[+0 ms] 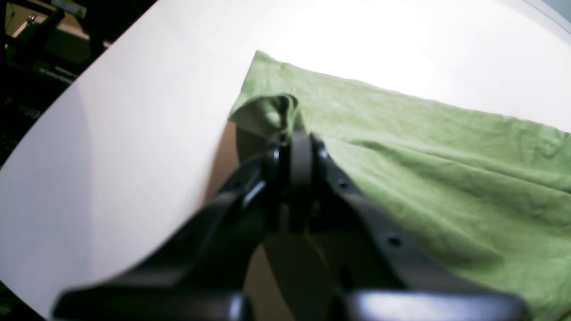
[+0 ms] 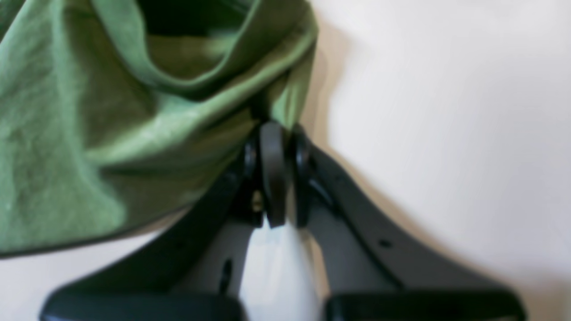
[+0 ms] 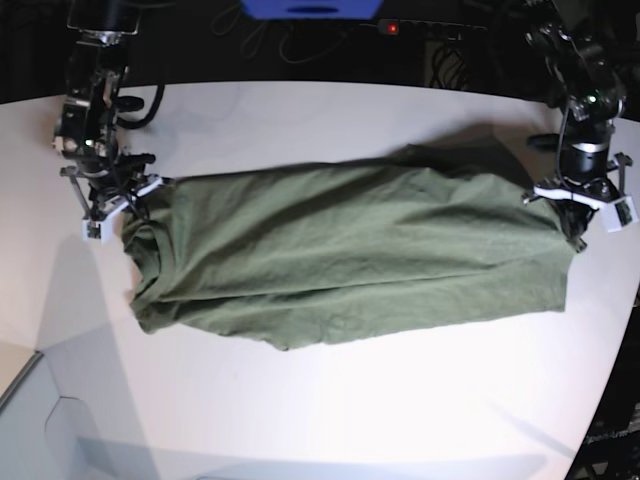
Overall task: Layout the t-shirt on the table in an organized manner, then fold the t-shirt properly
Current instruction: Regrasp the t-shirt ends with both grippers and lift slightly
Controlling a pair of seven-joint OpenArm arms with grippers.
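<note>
Two grippers are each clenched on one end of the shirt point(image 3: 350, 255). In the wrist views, the left gripper point(image 1: 299, 133) pinches a corner of cloth, and the right gripper point(image 2: 273, 127) pinches a bunched fold. Farther off, in the base view, the shirt lies on the table point(image 3: 330, 400), its long axis running straight from arm to arm. I judge that pulling apart along this axis would flatten it.
</note>
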